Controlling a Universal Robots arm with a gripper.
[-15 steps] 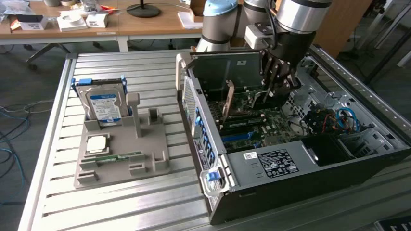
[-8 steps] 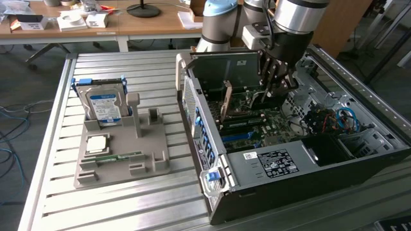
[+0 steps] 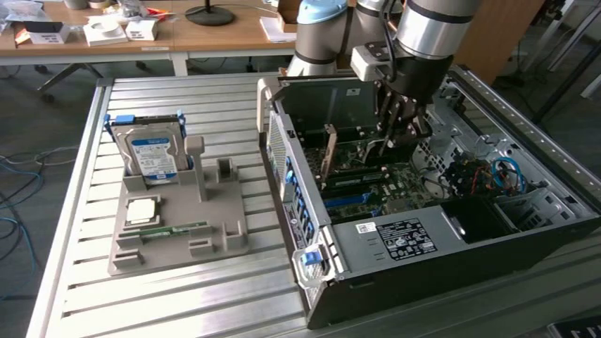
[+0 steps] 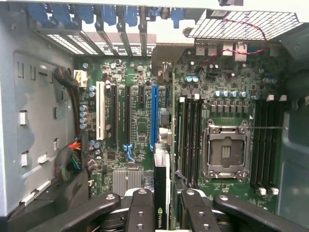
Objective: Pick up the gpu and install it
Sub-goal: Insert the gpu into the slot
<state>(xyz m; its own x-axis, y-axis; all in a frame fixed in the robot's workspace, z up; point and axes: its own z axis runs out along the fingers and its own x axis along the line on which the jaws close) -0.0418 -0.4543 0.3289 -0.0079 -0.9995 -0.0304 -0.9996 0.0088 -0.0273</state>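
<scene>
Gripper (image 4: 166,199) around thin, flat gpu (image 4: 161,175)

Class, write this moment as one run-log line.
fingers: shut on gpu | place: inside PC case, over motherboard | alignment: in line with blue slot | seated: cannot tell

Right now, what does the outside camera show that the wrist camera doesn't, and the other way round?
Exterior view: the robot arm, the slatted table, and a grey holder carrying the blue-labelled hard drive.
Wrist view: the empty processor socket, the blue slot, and the gpu edge-on, gripped between the fingers.
Both: the open computer case, its motherboard and the gripper.
</scene>
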